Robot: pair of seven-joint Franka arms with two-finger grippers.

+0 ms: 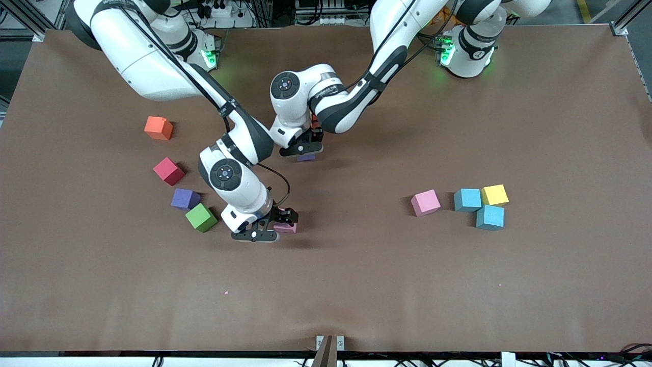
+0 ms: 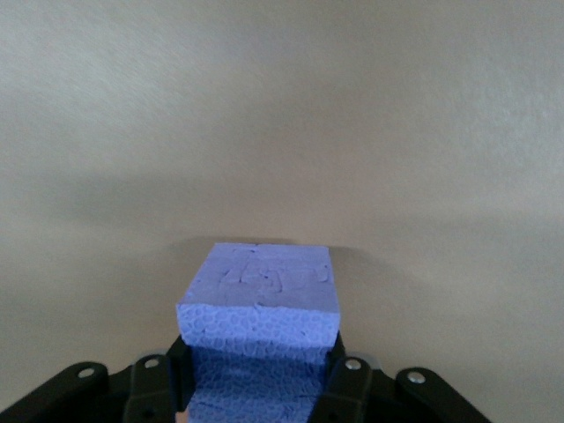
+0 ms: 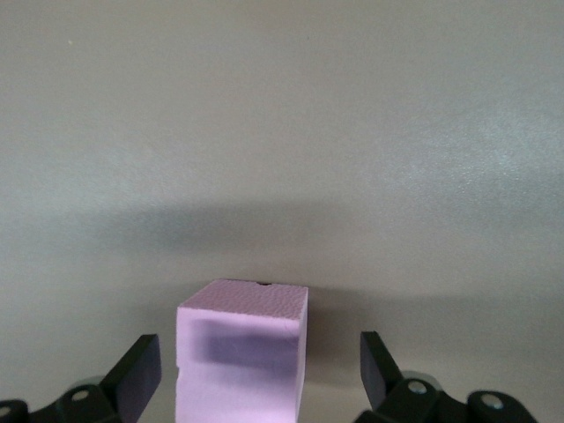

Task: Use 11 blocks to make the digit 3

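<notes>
Left hand (image 2: 256,388) clamps purple block (image 2: 260,304) — right hand (image 3: 260,370) spread.

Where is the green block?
In the front view, the small matte green cube sits on the brown table toward the right arm's end, touching the purple cube and beside the right gripper.

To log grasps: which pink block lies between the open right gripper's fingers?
The pink block beside the green block; the other visible pink block sits near the blue ones.

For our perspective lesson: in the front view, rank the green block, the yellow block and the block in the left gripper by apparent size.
1-2. green block and yellow block: look alike, unranked.
3. purple block in the left gripper: mostly hidden, only a sliver shows.
</notes>
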